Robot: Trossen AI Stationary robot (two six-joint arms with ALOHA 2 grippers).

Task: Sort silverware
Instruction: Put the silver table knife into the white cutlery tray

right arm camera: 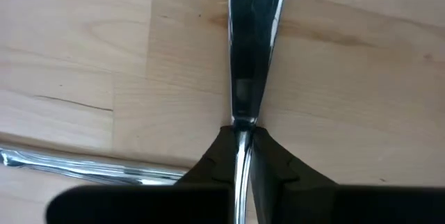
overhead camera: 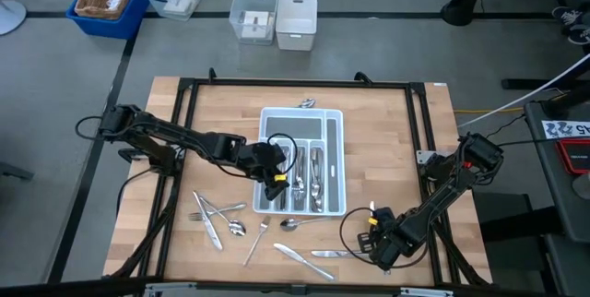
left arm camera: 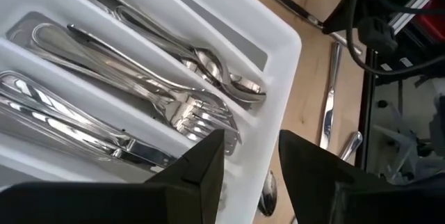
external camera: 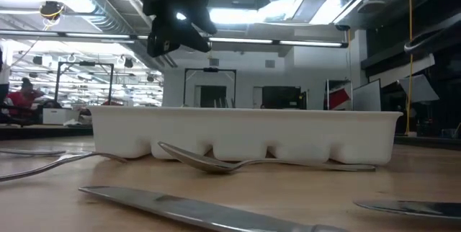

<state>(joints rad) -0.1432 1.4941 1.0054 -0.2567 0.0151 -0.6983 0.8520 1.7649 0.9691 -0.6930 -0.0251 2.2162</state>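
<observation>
Wrist views: right gripper (right arm camera: 240,156) pinches a knife (right arm camera: 252,43) lying on the table (right arm camera: 83,57); left gripper (left arm camera: 252,168) gapes; no writing legible.

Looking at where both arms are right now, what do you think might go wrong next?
1. The right gripper is shut on the middle of a knife lying flat on the table; such a narrow pinch might slip or swing on lifting.
2. A second knife lies close by and could get nudged.
3. The left gripper hovers open over the tray, so both arms may crowd there.
</observation>
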